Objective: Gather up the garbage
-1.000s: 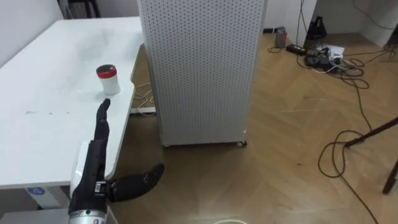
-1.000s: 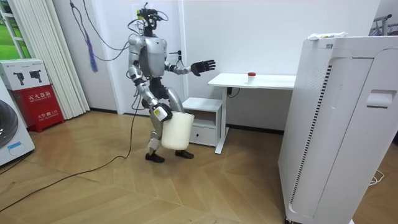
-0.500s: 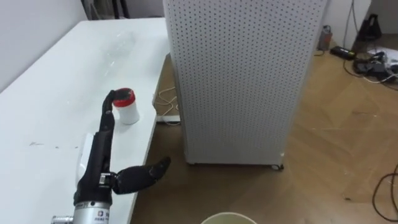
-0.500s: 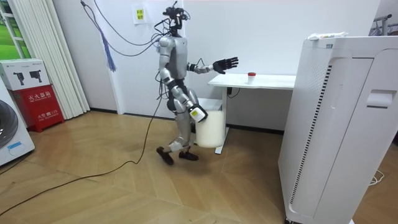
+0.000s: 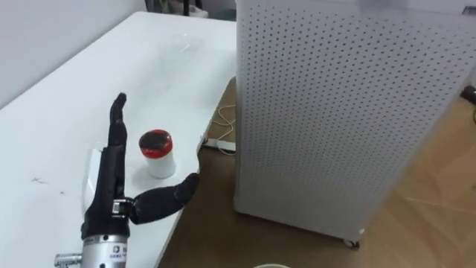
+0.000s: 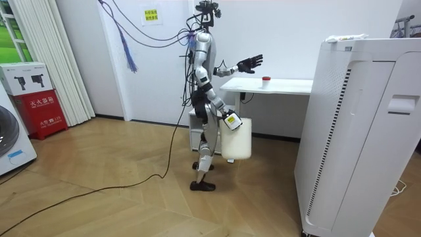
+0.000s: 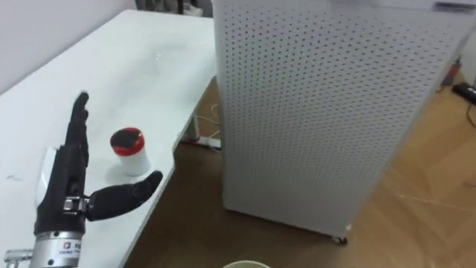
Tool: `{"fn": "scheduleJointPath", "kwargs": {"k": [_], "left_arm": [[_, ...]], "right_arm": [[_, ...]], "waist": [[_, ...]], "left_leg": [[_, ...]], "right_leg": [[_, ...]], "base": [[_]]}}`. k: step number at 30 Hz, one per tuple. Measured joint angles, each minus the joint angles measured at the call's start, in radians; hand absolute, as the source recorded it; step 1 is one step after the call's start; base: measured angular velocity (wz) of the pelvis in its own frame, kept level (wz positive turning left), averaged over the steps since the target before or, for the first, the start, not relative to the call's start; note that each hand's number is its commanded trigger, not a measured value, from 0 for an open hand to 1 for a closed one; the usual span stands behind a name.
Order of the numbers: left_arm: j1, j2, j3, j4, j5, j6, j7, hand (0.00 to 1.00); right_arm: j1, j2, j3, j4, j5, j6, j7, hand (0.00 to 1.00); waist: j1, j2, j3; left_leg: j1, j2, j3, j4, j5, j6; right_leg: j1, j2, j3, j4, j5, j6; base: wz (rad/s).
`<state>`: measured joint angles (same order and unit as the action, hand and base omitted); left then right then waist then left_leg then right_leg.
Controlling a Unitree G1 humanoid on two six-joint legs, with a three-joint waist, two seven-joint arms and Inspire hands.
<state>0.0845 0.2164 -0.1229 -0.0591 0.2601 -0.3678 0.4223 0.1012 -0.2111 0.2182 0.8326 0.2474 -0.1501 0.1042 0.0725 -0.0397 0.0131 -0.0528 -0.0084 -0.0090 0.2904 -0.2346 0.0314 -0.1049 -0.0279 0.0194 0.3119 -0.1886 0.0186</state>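
The left hand (image 5: 104, 190) hovers over the bench (image 5: 52, 119), fingers (image 5: 116, 123) straight and released. The red-lidded jar (image 5: 157, 152) stands at their 3 o'clock, near the edge. A sideways sweep could knock it off. The right hand (image 6: 230, 121) carries a bucket (image 6: 237, 139).
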Motion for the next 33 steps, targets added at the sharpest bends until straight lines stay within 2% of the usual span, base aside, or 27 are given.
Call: {"fn": "scheduleJointPath", "kwargs": {"k": [1,2,3,8,11,13,14,15,16,17,18,20,21,23,26,29,33], "left_arm": [[0.002,0.002,0.003,0.000,0.004,0.000,0.008,0.00],[0.004,0.008,0.005,0.000,0.007,0.000,0.023,0.00],[0.004,0.013,0.007,0.000,0.006,0.000,0.029,0.00],[0.021,0.013,0.018,0.000,0.006,0.001,0.029,0.00],[0.031,0.012,0.021,0.000,0.006,0.001,0.029,0.00],[0.042,0.010,0.024,0.000,0.006,0.001,0.029,0.00],[0.050,0.010,0.024,0.000,0.005,0.003,0.029,0.00],[0.053,0.010,0.023,0.002,0.003,0.008,0.028,0.00],[0.053,0.006,0.019,0.003,0.002,0.009,0.028,0.00],[0.039,-0.005,0.000,0.003,-0.005,0.009,0.028,0.00],[0.040,-0.005,-0.014,0.011,-0.010,0.009,0.030,0.00],[0.045,0.003,-0.016,0.049,-0.021,0.012,0.035,0.00],[0.045,0.007,-0.010,0.072,-0.037,0.018,0.035,0.00],[0.046,0.005,0.004,0.077,-0.057,0.020,0.033,0.00],[0.046,-0.008,0.002,0.081,-0.073,0.020,0.021,0.00],[0.047,-0.014,-0.001,0.092,-0.074,0.021,0.017,0.00],[0.053,-0.014,-0.011,0.093,-0.074,0.026,0.017,0.00]], "right_arm": [[-0.001,0.000,0.002,0.000,0.000,0.000,0.002,1.00],[-0.004,-0.001,0.006,-0.001,-0.001,0.000,0.015,1.00],[-0.004,-0.001,0.006,-0.008,-0.001,0.000,0.023,1.00],[-0.003,0.005,0.006,-0.028,-0.019,0.000,0.045,1.00],[-0.006,0.006,0.006,-0.028,-0.023,-0.001,0.044,1.00],[-0.005,0.006,0.006,-0.028,-0.029,-0.001,0.046,1.00],[-0.004,0.007,0.007,-0.027,-0.032,-0.001,0.046,1.00],[-0.003,0.012,0.011,-0.026,-0.031,0.000,0.043,1.00],[-0.002,0.017,0.011,-0.025,-0.026,0.000,0.039,1.00],[-0.004,0.004,-0.001,-0.024,-0.012,0.000,0.032,1.00],[-0.005,0.013,-0.007,-0.013,-0.011,0.004,0.022,1.00],[-0.002,0.023,-0.001,-0.018,-0.022,0.006,0.022,1.00],[-0.002,0.022,-0.001,-0.033,-0.025,0.007,0.023,1.00],[-0.002,0.022,-0.001,-0.073,-0.028,0.008,0.019,1.00],[-0.002,0.023,0.002,-0.092,-0.028,0.010,0.023,1.00],[-0.001,0.024,0.005,-0.092,-0.030,0.028,0.041,1.00],[-0.001,0.024,-0.002,-0.092,-0.032,0.044,0.041,1.00]], "waist": [[0.012,-0.001,-0.0003],[0.025,0.000,-0.0010],[0.031,0.003,-0.0026],[0.032,0.002,-0.0036],[0.033,-0.002,-0.0070],[0.032,-0.006,-0.0090],[0.032,-0.010,-0.0071],[0.028,-0.040,0.0089],[0.025,-0.042,0.0041],[0.010,-0.034,0.0003],[0.024,-0.048,0.0000],[0.041,-0.047,0.0006],[0.050,-0.042,0.0035],[0.048,-0.036,0.0060],[0.031,-0.025,0.0002],[0.013,-0.018,-0.0017],[0.007,-0.019,-0.0022]], "left_leg": [[0.013,-0.003,-0.002,-0.005,0.000,0.000],[0.036,-0.006,-0.011,-0.015,0.000,0.000],[0.054,-0.007,-0.020,-0.029,0.000,0.000],[0.109,-0.005,-0.022,-0.073,0.000,0.000],[0.122,-0.003,-0.022,-0.074,0.000,0.000],[0.123,-0.004,-0.020,-0.070,0.000,0.000],[0.113,-0.005,-0.010,-0.045,-0.001,-0.001],[0.053,-0.025,0.010,0.048,-0.023,-0.012],[0.016,-0.034,0.010,0.052,-0.024,-0.021],[-0.056,-0.027,0.003,-0.031,0.032,-0.022],[-0.062,-0.024,0.067,-0.027,0.076,0.023],[-0.042,-0.022,0.086,-0.033,0.075,0.023],[-0.032,-0.023,0.082,-0.033,0.075,0.023],[-0.032,-0.027,0.061,-0.037,0.074,0.022],[-0.029,-0.034,0.060,-0.058,0.075,0.019],[-0.021,-0.031,0.058,-0.061,0.074,0.017],[-0.012,-0.029,0.059,-0.065,0.075,0.015]], "right_leg": [[0.015,0.000,-0.012,-0.015,0.000,0.000],[0.050,-0.005,-0.050,-0.051,0.011,-0.001],[0.083,-0.006,-0.063,-0.086,0.023,0.003],[0.136,-0.004,-0.082,-0.129,0.025,0.004],[0.152,-0.004,-0.115,-0.139,0.025,0.004],[0.161,-0.004,-0.110,-0.146,0.025,0.004],[0.169,-0.015,-0.092,-0.149,0.027,0.001],[0.188,-0.042,-0.021,-0.166,0.028,-0.001],[0.189,-0.050,0.029,-0.175,0.028,0.000],[0.174,-0.049,0.049,-0.172,0.023,0.009],[0.152,-0.059,0.034,-0.155,0.007,0.034],[0.160,-0.060,-0.033,-0.159,0.010,0.035],[0.161,-0.056,-0.058,-0.161,0.013,0.033],[0.158,-0.057,-0.078,-0.166,0.021,0.034],[0.158,-0.053,-0.075,-0.176,0.021,0.034],[0.156,-0.049,-0.076,-0.172,0.021,0.034],[0.155,-0.046,-0.077,-0.163,0.023,0.030]], "base": [[-0.41],[-0.35],[-0.25],[-0.01],[-0.01],[-0.02],[0.14],[0.25],[0.61],[0.47],[0.38],[-0.20],[-0.39],[-0.39],[-0.16],[-0.06],[-0.06]]}}
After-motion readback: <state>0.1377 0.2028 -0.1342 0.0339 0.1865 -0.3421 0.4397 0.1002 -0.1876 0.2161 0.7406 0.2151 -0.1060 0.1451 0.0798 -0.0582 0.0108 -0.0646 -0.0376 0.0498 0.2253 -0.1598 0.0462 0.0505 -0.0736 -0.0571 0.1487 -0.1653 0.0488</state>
